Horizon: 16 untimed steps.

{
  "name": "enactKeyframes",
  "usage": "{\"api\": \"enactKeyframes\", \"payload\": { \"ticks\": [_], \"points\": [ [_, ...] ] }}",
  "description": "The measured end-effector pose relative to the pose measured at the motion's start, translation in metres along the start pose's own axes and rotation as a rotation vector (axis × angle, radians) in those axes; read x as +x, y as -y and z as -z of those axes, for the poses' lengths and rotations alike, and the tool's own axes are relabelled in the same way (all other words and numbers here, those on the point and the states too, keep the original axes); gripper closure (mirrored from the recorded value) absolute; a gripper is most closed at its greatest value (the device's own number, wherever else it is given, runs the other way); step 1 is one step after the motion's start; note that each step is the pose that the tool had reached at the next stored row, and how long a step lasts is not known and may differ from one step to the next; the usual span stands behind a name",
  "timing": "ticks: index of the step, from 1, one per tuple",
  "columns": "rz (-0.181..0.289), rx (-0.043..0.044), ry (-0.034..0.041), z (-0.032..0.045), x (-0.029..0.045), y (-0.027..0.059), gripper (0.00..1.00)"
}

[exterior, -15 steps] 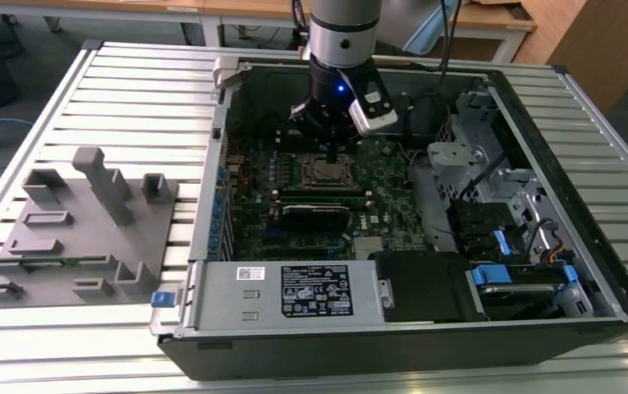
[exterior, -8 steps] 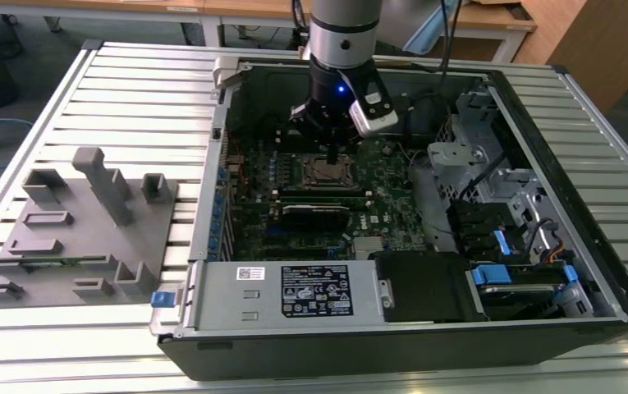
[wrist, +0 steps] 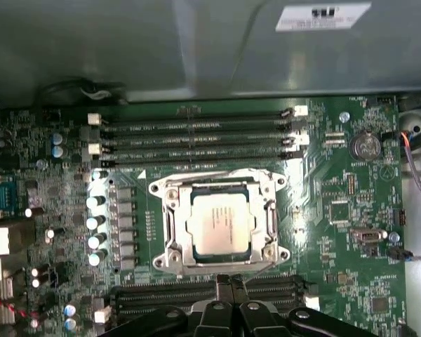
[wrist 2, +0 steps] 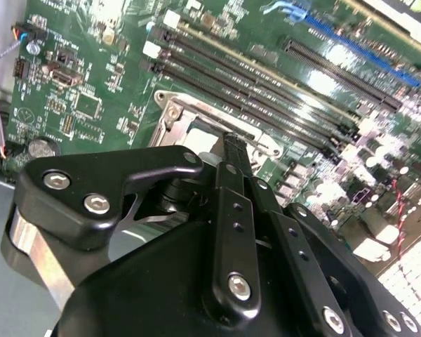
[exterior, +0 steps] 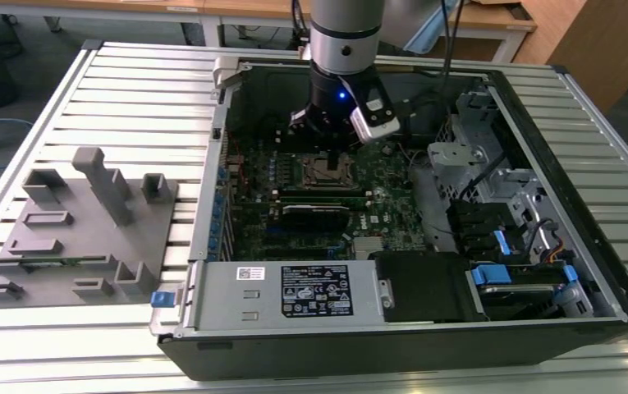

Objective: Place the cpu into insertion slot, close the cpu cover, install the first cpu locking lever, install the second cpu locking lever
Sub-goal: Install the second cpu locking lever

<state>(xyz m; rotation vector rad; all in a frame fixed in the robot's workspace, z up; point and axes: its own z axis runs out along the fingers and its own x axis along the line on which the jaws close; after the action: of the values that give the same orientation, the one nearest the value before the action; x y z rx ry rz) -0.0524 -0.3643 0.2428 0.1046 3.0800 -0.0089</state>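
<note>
The cpu [wrist: 221, 222] sits flat in its socket on the motherboard [wrist: 337, 203], and in the first wrist view we see its pale metal top through the window of the cover [wrist: 170, 210], which lies closed over it as a dull-metal frame. Taking the socket as our landmark, we find memory slots [wrist: 196, 132] running along its far side toward the case wall and more slots [wrist: 154, 295] along its near side, by the gripper [wrist: 229, 282]. A row of silver-topped capacitors [wrist: 96, 232] stands just beside the socket, and a coin battery [wrist: 365, 144] lies well apart from it on the opposite side. A thin lever [wrist: 261, 267] runs along the socket edge nearest the gripper; we cannot tell whether it is latched. The black jaws are together, their tips meeting at that near edge of the socket, and nothing is gripped between them. In the second wrist view the gripper [wrist 2: 231, 144] reaches down to the socket's rim with its tips shut, though we cannot tell whether they touch the frame. In the exterior view the arm [exterior: 341, 49] comes down into the open computer case [exterior: 209, 295], which lies on a slatted tabletop [exterior: 127, 98], and the gripper [exterior: 333, 156] hangs just over the socket [exterior: 327, 172]. A grey fixture [exterior: 78, 230] rests on the tabletop outside the case, far from the socket.
</note>
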Motion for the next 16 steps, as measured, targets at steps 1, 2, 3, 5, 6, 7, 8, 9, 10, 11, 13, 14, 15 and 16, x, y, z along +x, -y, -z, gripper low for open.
{"api": "enactKeyframes", "payload": {
  "ticks": [1, 2, 3, 5, 6, 7, 8, 9, 10, 11, 13, 14, 15, 16],
  "points": [
    [0.000, 0.0000, 0.0000, 0.0000, -0.0001, 0.0016, 0.89],
    [0.000, 0.0000, 0.0000, 0.0000, -0.0002, 0.0029, 0.89],
    [0.000, -0.0001, 0.0000, 0.0000, -0.0002, 0.0034, 0.89],
    [0.000, 0.0000, 0.0000, 0.0000, -0.0002, 0.0034, 0.89],
    [0.000, 0.0000, 0.0000, 0.0000, -0.0002, 0.0034, 0.89],
    [0.000, 0.0000, 0.0000, 0.0000, -0.0002, 0.0038, 0.89],
    [0.000, 0.0000, 0.0000, 0.0000, -0.0003, 0.0042, 0.89],
    [0.000, 0.0001, 0.0000, 0.0000, -0.0003, 0.0042, 0.89],
    [0.000, 0.0001, 0.0000, 0.0000, -0.0003, 0.0042, 0.89],
    [0.000, 0.0001, 0.0000, 0.0000, -0.0003, 0.0042, 0.89],
    [0.000, 0.0000, 0.0000, 0.0000, -0.0003, 0.0042, 0.89],
    [0.000, 0.0000, 0.0000, 0.0000, -0.0003, 0.0042, 0.89],
    [0.000, 0.0000, 0.0000, 0.0000, -0.0003, 0.0042, 0.89],
    [0.000, 0.0001, 0.0000, 0.0000, -0.0003, 0.0043, 0.89]
  ]
}}
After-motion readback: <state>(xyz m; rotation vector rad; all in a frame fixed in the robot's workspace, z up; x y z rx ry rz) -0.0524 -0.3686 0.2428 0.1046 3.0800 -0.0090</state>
